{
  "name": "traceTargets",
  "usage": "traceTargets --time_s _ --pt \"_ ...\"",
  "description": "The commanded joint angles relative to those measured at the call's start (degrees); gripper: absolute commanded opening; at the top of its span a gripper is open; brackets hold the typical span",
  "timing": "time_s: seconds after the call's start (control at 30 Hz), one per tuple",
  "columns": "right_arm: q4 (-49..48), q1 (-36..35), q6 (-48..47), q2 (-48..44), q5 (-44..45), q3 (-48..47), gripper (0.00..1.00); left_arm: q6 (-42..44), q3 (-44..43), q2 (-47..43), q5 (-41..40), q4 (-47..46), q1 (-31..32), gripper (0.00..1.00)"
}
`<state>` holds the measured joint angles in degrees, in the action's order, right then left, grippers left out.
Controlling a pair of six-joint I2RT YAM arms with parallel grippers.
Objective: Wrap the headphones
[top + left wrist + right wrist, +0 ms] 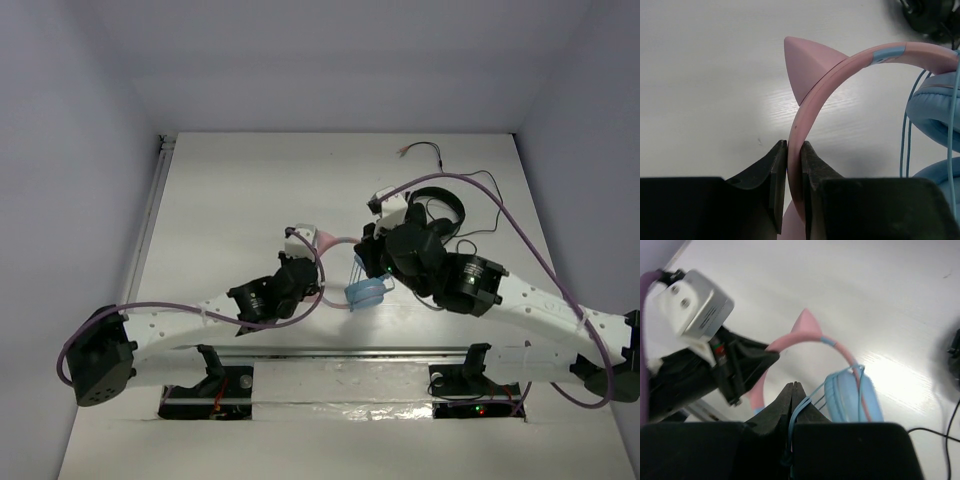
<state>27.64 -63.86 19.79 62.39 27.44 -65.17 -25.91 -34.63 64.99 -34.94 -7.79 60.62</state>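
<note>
The headphones have light-blue earcups [367, 292] and a pink headband [837, 67] with a cat ear [807, 62]. My left gripper [794, 150] is shut on the headband and holds it upright; it also shows in the top view [300, 262]. My right gripper [795, 389] is shut on the thin light-blue cable [807, 397], which runs from between the jaws to the earcups [847, 395] and loops over them. In the top view the right gripper [368, 262] is just right of the headband.
Black headphones [437, 210] with a black cable [480, 228] lie behind the right arm. A thin wire with red ends [420, 150] lies at the back. A white-walled enclosure surrounds the table.
</note>
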Motion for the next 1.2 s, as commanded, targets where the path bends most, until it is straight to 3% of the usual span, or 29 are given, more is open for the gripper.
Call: traceTargets --time_s 0.0,0.63,1.0,1.17 --pt "-7.76 3.46 -4.41 0.53 0.86 0.13 0.00 -1.69 0.00 -1.10 0.83 -2.84 2.57 0.00" --pt "-22.71 21.05 -7.40 2.83 -9.33 7.95 0.00 5.95 0.36 -0.48 17.43 -9.17 4.42 0.00" --pt "-32.47 22.81 -9.33 -0.61 -8.63 15.51 0.00 7.98 -7.55 -8.74 26.49 3.48 1.17 0.00" --pt "-34.40 22.81 -6.18 -0.34 -12.84 16.47 0.00 7.11 -9.23 -10.58 31.69 5.34 0.55 0.00"
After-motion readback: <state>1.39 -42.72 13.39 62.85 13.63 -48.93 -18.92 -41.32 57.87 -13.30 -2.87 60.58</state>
